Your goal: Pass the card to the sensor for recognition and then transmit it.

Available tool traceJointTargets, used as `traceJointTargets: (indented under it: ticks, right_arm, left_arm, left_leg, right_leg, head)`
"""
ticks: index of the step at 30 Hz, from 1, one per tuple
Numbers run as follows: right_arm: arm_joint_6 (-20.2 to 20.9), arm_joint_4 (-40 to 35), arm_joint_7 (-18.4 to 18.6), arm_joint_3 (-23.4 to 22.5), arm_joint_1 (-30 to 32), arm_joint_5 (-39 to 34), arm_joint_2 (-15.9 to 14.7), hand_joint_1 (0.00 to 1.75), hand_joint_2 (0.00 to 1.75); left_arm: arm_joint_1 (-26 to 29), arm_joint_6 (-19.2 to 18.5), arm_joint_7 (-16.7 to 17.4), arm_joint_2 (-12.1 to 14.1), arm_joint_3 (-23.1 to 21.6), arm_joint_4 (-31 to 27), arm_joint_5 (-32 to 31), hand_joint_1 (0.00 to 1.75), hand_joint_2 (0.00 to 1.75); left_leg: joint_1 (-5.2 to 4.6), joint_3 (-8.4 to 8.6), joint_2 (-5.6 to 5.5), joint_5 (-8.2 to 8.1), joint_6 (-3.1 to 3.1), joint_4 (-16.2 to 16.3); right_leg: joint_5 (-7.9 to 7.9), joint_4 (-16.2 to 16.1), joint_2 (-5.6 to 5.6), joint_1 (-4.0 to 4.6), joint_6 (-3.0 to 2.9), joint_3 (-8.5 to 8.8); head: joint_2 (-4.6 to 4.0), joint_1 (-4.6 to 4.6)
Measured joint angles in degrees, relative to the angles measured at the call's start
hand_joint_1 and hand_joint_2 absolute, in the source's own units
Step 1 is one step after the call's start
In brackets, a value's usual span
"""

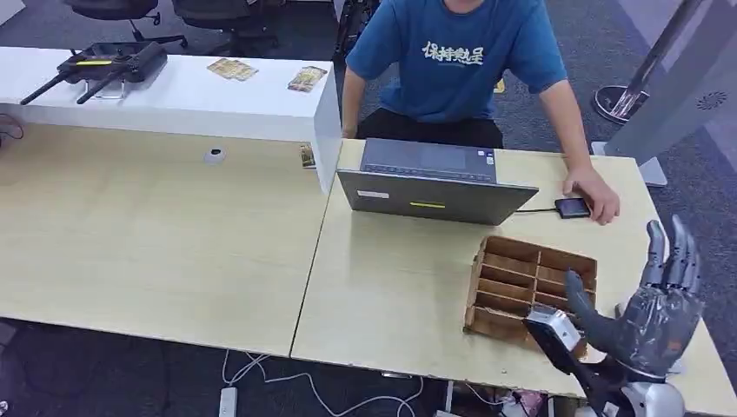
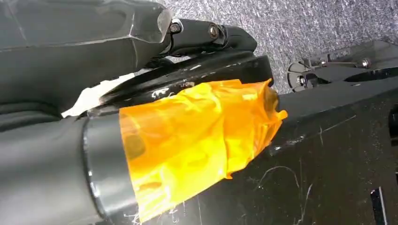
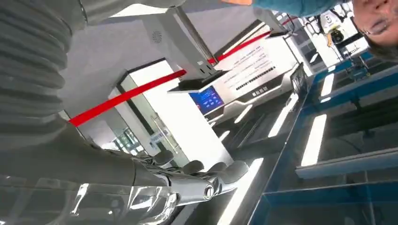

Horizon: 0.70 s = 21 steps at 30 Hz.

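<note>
Head view: right hand (image 1: 654,314), fingers (image 1: 669,256) apart.

Floor (image 2: 328,21): grey speckled carpet, seen past my dark parts.
Tape (image 2: 197,140): crinkled orange tape, translucent, wrapped around a dark rounded part right beside my wrist camera.
White scrap (image 2: 94,96): pale paper or cloth tucked just beside the tape.
Panel (image 2: 328,159): black, scratched, touching the tape's edge.

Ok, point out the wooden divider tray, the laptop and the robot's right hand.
wooden divider tray (image 1: 508,271), head view, on an inner slat.
laptop (image 1: 428,160), head view, on its dark upper face.
right hand (image 1: 654,306), head view, on the palm.
</note>
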Motion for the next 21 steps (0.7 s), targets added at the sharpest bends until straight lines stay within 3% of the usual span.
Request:
traceJointTargets:
  ticks: [10, 21]
  right_arm:
    - [0.0, -3.5, -1.0, -0.2, 7.5, 1.7, 0.0, 0.00, 1.75]
    - [0.1, -5.6, -1.1, -0.2, 11.2, 1.7, 0.0, 0.00, 1.75]
  left_arm:
    - [0.1, 0.1, -0.3, -0.1, 0.0, 0.0, 1.1, 0.00, 0.00]
    - [0.2, 0.2, -0.7, -0.2, 0.0, 0.0, 1.7, 0.00, 0.00]
  left_leg:
    - [0.00, -0.01, 0.00, -0.01, 0.00, 0.0]
    - [0.00, 0.00, 0.01, -0.01, 0.00, 0.0]
  right_leg:
    - [-0.01, 0.0, -0.01, 0.00, -0.01, 0.00]
    - [-0.01, 0.0, -0.01, 0.00, -0.01, 0.00]
  head:
    - [0.00, 0.02]
    - [0.00, 0.00]
